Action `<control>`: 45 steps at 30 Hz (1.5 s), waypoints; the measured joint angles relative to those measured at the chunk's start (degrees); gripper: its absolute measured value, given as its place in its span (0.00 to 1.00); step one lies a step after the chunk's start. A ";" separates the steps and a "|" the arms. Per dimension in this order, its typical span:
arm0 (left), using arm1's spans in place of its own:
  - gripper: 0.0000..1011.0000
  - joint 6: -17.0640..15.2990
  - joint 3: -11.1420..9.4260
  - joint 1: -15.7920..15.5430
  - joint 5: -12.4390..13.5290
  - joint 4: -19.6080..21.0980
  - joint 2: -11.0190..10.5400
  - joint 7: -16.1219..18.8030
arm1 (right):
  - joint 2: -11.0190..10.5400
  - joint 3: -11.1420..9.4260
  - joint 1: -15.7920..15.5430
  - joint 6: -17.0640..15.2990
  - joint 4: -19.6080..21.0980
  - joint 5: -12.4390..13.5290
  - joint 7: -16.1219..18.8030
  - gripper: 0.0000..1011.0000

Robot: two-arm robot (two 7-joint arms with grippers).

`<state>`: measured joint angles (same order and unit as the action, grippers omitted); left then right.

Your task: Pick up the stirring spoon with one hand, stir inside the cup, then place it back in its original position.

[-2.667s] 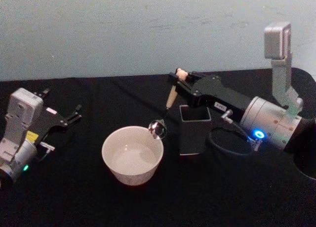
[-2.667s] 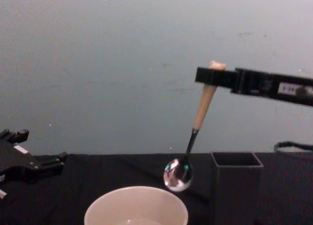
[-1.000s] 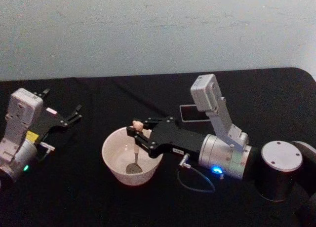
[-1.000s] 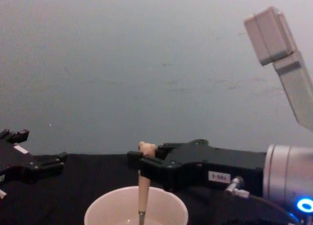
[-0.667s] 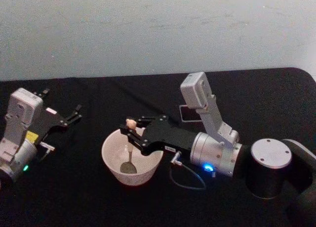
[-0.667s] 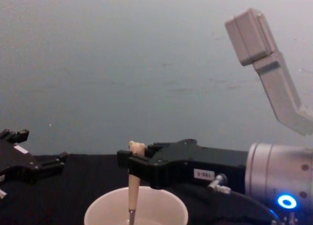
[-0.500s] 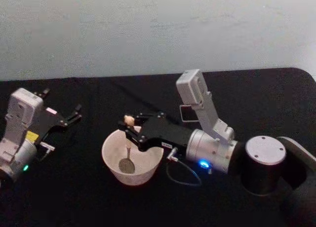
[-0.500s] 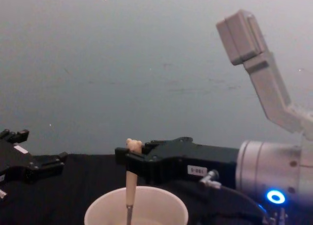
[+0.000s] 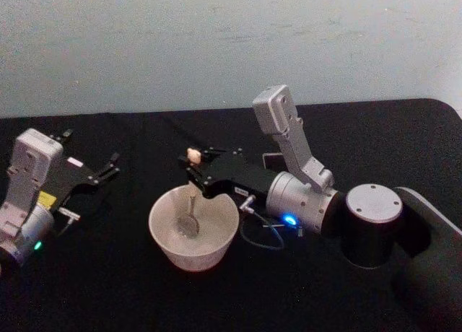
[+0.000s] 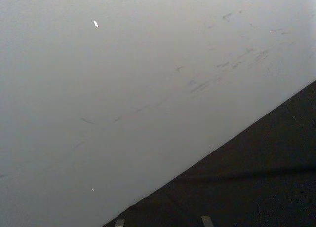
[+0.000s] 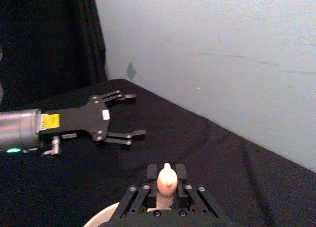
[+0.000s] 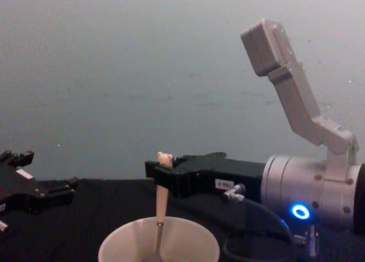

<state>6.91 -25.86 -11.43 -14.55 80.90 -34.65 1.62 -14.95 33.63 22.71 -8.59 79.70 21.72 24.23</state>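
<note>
The stirring spoon stands nearly upright in the cream cup, its metal bowl low inside and toward the far side. My right gripper is shut on the beige handle just under the bear head, above the cup. In the right wrist view the bear head pokes up between the fingers of the right gripper. The dark grey holder is mostly hidden behind the right arm. My left gripper rests open at the table's left.
A black cloth covers the table, with a pale wall behind. The right arm's body and its base take up the right middle of the table. A cable loops beside the cup.
The right gripper carried the spoon from above the holder down into the cup, then swept it left and toward the cup's far side. The left arm has not moved.
</note>
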 joint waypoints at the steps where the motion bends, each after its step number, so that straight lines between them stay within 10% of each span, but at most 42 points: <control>1: 0.99 0.00 0.00 0.00 0.00 0.00 0.00 0.00 | 0.18 -0.32 0.11 0.01 -0.27 -0.07 -0.17 0.21; 30: 0.99 0.00 0.00 0.00 0.00 0.00 0.00 0.00 | -8.17 -4.74 -6.14 -0.15 9.18 3.77 4.24 0.21; 45: 0.99 0.00 0.00 0.00 0.00 0.00 0.00 0.00 | -11.60 -3.03 -8.00 -0.69 13.27 5.66 5.56 0.21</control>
<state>6.91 -25.86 -11.43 -14.55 80.90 -34.65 1.62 -26.54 30.60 14.71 -9.29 92.97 27.38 29.79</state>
